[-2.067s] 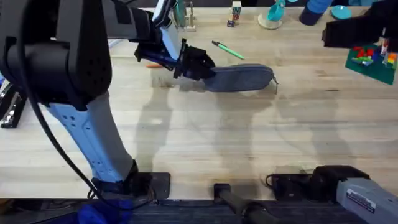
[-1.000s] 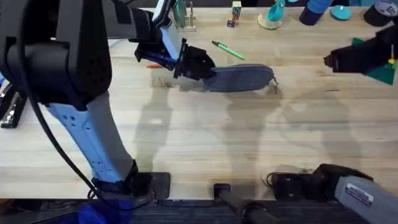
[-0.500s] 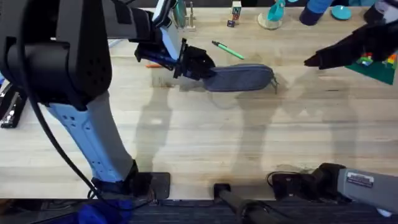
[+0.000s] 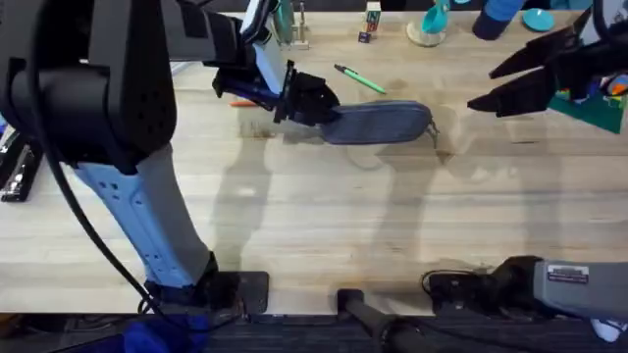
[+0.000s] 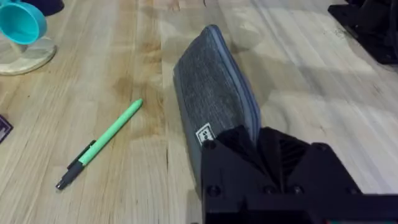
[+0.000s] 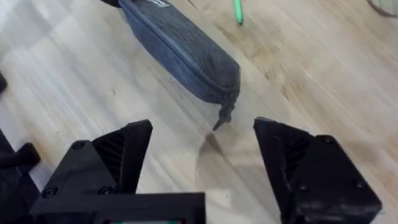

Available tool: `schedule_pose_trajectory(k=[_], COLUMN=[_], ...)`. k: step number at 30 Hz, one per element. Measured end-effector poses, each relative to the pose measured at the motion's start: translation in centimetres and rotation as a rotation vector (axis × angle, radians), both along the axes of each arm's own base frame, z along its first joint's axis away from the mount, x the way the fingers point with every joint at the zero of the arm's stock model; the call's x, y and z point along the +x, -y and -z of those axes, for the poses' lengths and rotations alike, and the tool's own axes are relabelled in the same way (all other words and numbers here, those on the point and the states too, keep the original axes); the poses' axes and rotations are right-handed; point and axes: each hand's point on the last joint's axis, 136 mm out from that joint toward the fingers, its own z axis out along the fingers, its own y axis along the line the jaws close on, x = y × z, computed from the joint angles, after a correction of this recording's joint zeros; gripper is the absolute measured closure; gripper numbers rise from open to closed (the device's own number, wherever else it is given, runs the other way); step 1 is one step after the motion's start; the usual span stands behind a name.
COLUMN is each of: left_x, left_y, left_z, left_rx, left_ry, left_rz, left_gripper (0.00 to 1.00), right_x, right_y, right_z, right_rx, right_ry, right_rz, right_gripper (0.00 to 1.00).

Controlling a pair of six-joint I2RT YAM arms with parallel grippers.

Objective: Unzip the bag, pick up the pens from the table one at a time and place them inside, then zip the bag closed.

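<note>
The bag (image 4: 378, 123) is held at its left end by the left gripper (image 4: 312, 103). The wide-open right gripper (image 6: 205, 158) should be closed on the zipper pull (image 6: 224, 116).

right gripper (image 4: 488, 88) still open, nearer bag (image 4: 381, 123)

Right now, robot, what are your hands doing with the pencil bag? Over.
Left gripper shut on the bag at one end. Right gripper open, off the zipper pull end. Bag zipped; green pen on the table. Nothing in the way.
</note>
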Motion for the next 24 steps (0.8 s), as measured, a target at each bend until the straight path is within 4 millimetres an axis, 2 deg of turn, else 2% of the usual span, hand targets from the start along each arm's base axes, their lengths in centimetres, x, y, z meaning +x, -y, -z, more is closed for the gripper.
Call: schedule_pose_trajectory(k=[6, 24], left_x=[0.0, 0.0], left_y=[0.0, 0.0], left_z=[0.0, 0.0], left_rx=[0.000, 0.000], left_ry=[0.000, 0.000], left_rz=[0.000, 0.000], left_gripper=[0.958, 0.958], right_x=[0.6, 0.8], right_y=[-0.3, -0.4], right_z=[1.7, 6.3], right_rx=[0.044, 0.092], right_ry=[-0.013, -0.068], right_rz=[-0.072, -0.221], right_gripper=[0.007, 0.015])
